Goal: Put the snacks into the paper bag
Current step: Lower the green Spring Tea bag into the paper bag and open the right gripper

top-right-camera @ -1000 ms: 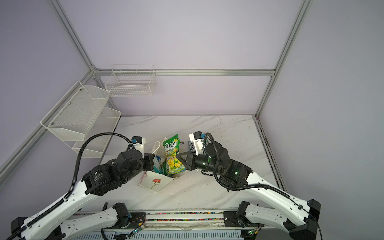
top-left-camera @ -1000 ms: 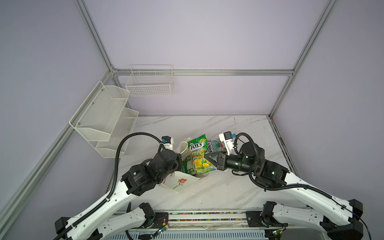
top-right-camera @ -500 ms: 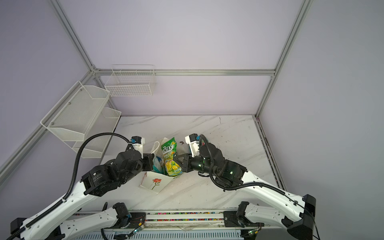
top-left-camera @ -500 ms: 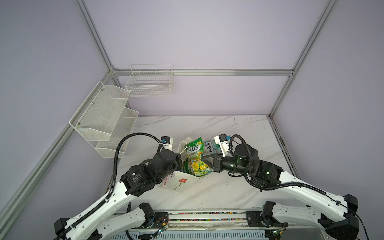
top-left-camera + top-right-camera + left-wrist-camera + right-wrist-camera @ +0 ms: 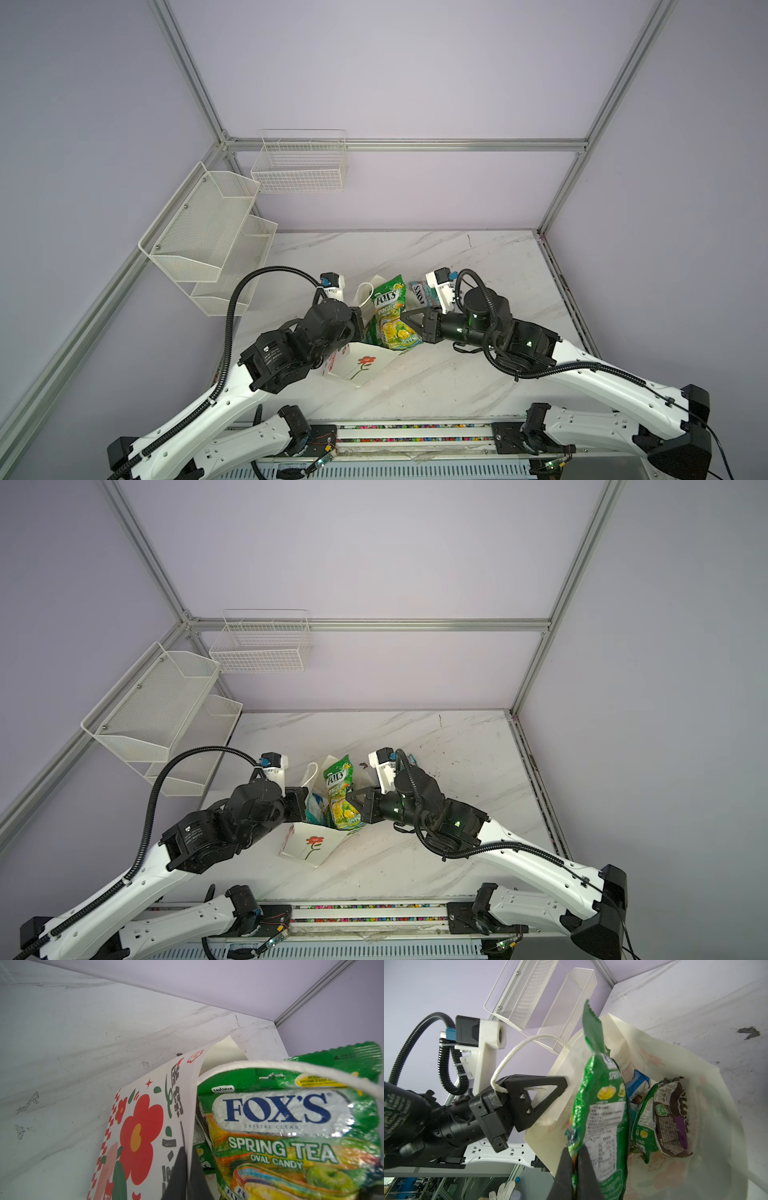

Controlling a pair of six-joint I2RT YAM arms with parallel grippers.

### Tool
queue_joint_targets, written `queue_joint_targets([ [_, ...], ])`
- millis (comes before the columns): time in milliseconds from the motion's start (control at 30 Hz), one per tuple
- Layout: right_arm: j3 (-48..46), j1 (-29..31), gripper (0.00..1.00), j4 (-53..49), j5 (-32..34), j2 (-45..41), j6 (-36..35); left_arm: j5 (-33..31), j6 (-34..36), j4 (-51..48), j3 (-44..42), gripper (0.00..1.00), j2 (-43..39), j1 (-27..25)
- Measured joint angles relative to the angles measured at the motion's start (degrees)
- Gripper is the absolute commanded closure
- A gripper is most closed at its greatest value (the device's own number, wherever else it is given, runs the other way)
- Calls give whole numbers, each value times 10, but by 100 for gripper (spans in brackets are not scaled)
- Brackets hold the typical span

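The paper bag (image 5: 358,368) (image 5: 311,845) stands near the middle of the white marble counter (image 5: 457,266), mouth open, between the two arms. The left hand (image 5: 360,323) (image 5: 187,1176) is closed on the bag's left wall, the paper edge pinched between its dark fingers (image 5: 548,1086). A white cord handle (image 5: 510,1057) loops over that hand and crosses in front of the pouch in the left wrist view.

The right hand (image 5: 406,318) (image 5: 576,1165) is clamped on the edge of a green FOX'S pouch (image 5: 390,320) (image 5: 340,798) (image 5: 291,1126), held upright at the bag's mouth with its top well above the rim. Its front reads "SAVORIA", "FOX'S CRYSTAL CLEAR" and "SPRING TEA OVAL CANDY".

Inside the bag lie a blue packet (image 5: 638,1082), a second green pouch (image 5: 643,1128) and a dark brown packet (image 5: 672,1118) with a purple patch. A teal FOX'S pouch (image 5: 419,293) lies on the counter just beyond the right arm, partly hidden by it.

The bag's outer face (image 5: 143,1126) carries red flowers and Chinese lettering. A wire basket (image 5: 301,166) hangs on the far wall and a two-tier mesh shelf (image 5: 208,237) on the left wall. A dark stain (image 5: 748,1032) marks the counter beyond the bag.
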Motion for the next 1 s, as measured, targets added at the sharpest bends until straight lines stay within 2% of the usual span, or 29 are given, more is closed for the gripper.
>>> queue_joint_targets([
  [667, 14, 6, 100, 0, 8, 22, -1, 0, -16, 13, -25, 100, -19, 0],
  [700, 16, 7, 96, 0, 8, 24, -1, 0, -16, 13, -25, 100, -19, 0],
  [767, 21, 11, 64, 0, 7, 29, -3, 0, -16, 13, -25, 100, -19, 0],
  [800, 22, 12, 57, 3, 5, 31, -3, 0, -16, 13, -25, 100, -19, 0],
  [867, 26, 15, 52, 5, 2, 32, -9, 0, -16, 13, -25, 100, -19, 0],
  [1000, 39, 16, 48, 4, 9, 29, -14, 3, -16, 12, -25, 100, -19, -1],
])
